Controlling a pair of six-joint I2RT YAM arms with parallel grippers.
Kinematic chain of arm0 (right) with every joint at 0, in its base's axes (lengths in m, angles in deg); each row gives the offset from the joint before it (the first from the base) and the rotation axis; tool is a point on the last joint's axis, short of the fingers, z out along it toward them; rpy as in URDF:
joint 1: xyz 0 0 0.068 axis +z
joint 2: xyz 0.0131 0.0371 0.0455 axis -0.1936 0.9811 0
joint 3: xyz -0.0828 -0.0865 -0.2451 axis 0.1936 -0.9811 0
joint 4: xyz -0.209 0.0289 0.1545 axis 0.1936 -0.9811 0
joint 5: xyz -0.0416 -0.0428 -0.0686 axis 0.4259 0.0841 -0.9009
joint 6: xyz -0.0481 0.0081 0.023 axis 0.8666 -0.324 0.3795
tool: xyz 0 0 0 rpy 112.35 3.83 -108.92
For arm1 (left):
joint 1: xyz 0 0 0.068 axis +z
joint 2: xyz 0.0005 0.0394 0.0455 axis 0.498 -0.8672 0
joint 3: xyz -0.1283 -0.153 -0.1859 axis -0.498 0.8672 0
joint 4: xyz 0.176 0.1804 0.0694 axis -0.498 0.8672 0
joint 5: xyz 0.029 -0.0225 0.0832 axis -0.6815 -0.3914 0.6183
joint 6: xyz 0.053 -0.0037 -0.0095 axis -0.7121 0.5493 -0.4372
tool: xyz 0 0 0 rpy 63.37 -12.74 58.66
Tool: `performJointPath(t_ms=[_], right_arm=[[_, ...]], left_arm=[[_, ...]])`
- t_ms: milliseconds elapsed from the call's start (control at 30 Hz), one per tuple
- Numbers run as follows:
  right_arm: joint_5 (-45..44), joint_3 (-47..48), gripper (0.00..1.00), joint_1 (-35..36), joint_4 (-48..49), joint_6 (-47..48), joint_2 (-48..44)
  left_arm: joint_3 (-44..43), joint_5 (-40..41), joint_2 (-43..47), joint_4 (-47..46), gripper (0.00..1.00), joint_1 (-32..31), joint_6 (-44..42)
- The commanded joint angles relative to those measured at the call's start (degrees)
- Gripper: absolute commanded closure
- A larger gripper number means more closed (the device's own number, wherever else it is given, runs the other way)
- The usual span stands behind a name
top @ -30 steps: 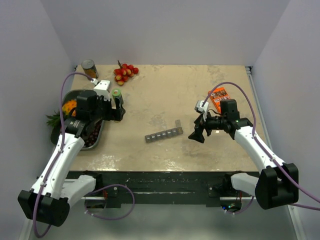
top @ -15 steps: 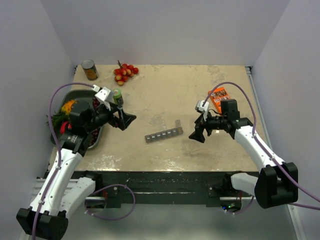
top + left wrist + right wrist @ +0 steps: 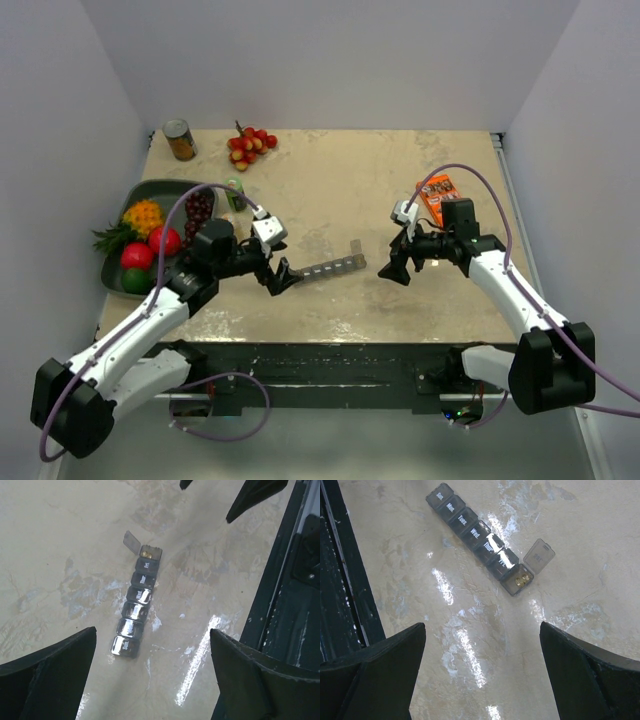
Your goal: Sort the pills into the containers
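We are noting the weekly pill organizer point(image 3: 479, 537) lying on the table point(image 3: 400, 170), one end compartment open, yellowish pills point(image 3: 521, 580) sitting inside. Left gripper point(image 3: 152, 631) and right gripper point(image 3: 482, 625) are gaping wide, holding nothing.

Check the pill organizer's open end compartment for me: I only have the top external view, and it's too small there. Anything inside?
Observer: Yes. The right wrist view shows yellowish pills in the open compartment of the pill organizer.
Operator: Which day is that?
Observer: The shut lids read Sun through Fri; the open one comes after Fri, its lid flipped back.
Operator: Is the left claw carrying anything?
Observer: No. The left wrist view shows the left claw open and empty.
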Motion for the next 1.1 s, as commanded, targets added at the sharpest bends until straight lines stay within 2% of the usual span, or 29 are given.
performJointPath(t_ms=[0,267,533,867,1067], right_arm=[[0.3,0.3,0.01,-0.4,0.2,1.1,0.1],[0.6,0.3,0.01,-0.4,0.3,1.2,0.2],[0.9,0.4,0.01,-0.4,0.4,1.4,0.8],[1.8,0.5,0.01,-0.5,0.2,1.4,1.1],[2.0,0.5,0.01,-0.4,0.2,1.4,1.0]], left_arm=[[1.9,4.9,-4.0,-3.9,0.01,-3.6,-12.8],[7.3,2.8,-6.2,-13.9,0.01,-5.4,-20.5],[8.6,3.8,-11.7,-16.7,0.01,-6.6,-25.3],[4.0,6.6,-22.0,-18.9,0.04,-9.6,-28.0],[0.0,13.2,-28.6,-16.6,0.12,-10.1,-29.8]])
